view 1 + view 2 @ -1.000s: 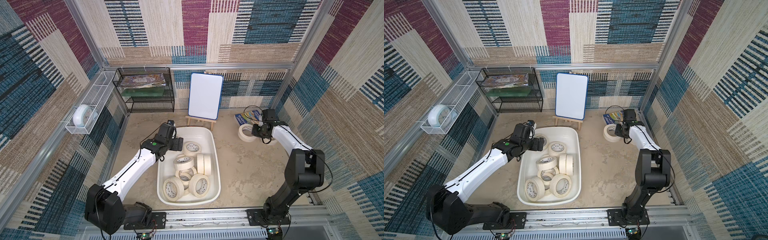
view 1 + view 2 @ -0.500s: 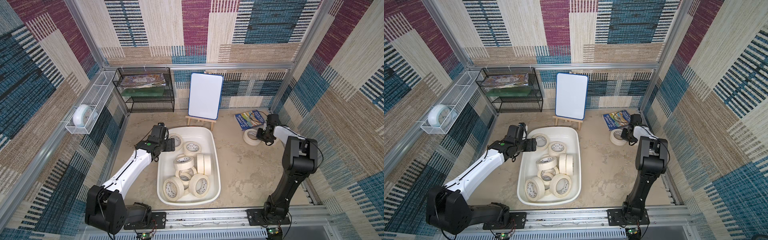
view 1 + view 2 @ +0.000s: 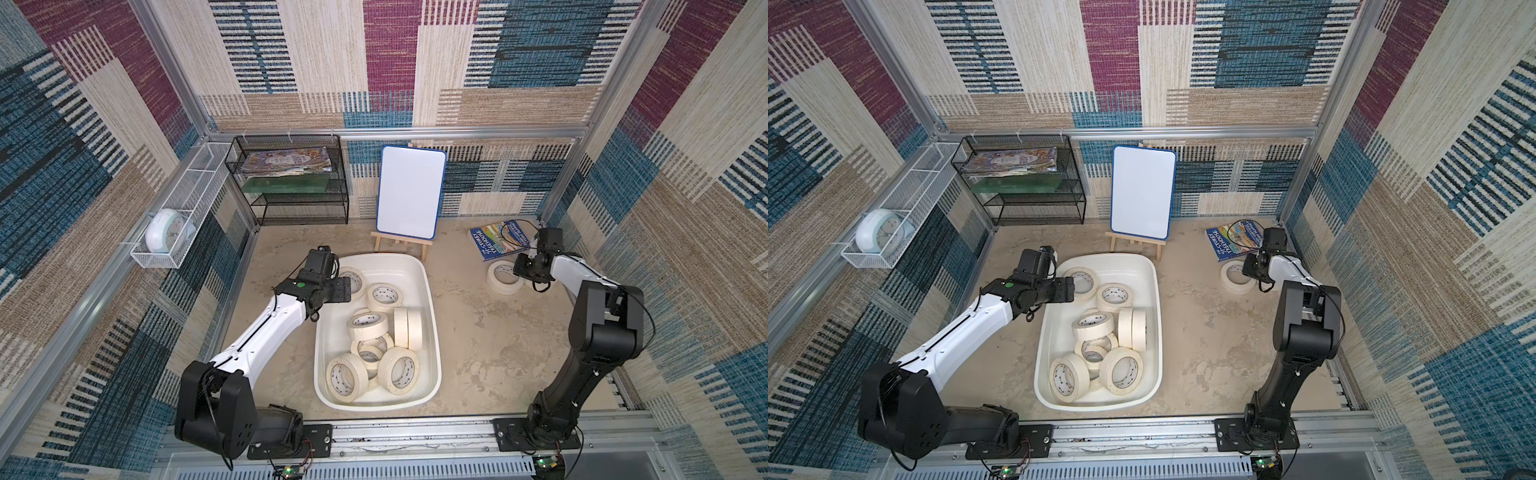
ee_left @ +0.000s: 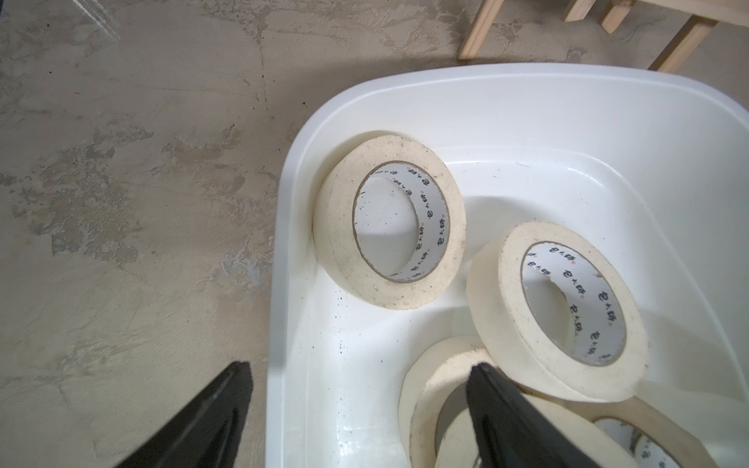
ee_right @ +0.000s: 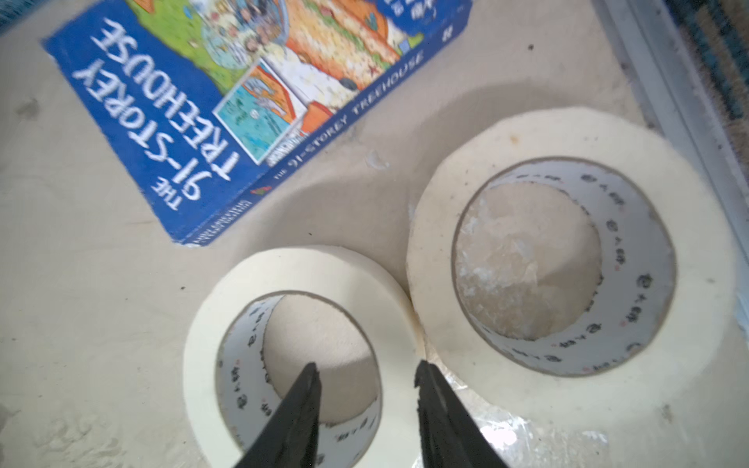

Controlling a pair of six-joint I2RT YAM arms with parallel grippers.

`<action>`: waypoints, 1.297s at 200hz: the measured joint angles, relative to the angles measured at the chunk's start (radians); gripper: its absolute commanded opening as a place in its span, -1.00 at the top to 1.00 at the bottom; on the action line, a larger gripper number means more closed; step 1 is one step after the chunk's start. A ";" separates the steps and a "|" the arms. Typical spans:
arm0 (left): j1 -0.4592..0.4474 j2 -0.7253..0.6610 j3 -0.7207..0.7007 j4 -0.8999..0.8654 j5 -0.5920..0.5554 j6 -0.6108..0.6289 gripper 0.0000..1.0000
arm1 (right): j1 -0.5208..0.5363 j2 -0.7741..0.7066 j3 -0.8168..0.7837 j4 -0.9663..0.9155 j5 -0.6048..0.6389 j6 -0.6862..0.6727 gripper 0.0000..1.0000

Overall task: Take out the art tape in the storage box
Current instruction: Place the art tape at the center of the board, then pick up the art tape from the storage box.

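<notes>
The storage box (image 3: 433,332), a white oblong tub, holds several cream art tape rolls (image 3: 368,326) in both top views. My left gripper (image 4: 360,366) is open. It hangs over the box's far left corner, one finger outside the rim (image 4: 283,243) and one above a roll (image 4: 425,377). Two more rolls (image 4: 389,221) lie beyond it. My right gripper (image 5: 364,366) is open over a roll (image 5: 210,344) lying flat on the floor, one finger over its core and one outside its wall. A second roll (image 5: 567,133) lies beside it.
A blue book (image 3: 496,241) lies on the floor just behind the right gripper (image 3: 517,270). A whiteboard on a wooden easel (image 3: 409,193) stands behind the box. A black wire shelf (image 3: 291,187) and a white wire basket (image 3: 166,232) line the left side.
My right gripper's jaws have parted round the roll's wall, and the roll now rests on the floor beside the other. The left gripper shifted left over the box's corner.
</notes>
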 measured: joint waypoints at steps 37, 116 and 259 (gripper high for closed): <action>0.000 0.033 0.020 -0.003 0.000 0.000 -0.61 | 0.035 -0.108 -0.023 -0.001 -0.059 -0.016 0.06; -0.064 0.214 0.183 -0.055 -0.094 0.066 -0.44 | 0.319 -0.210 -0.097 -0.030 -0.135 -0.022 0.13; -0.084 0.560 0.390 -0.110 -0.283 0.179 -0.32 | 0.339 -0.244 -0.142 -0.022 -0.166 -0.027 0.19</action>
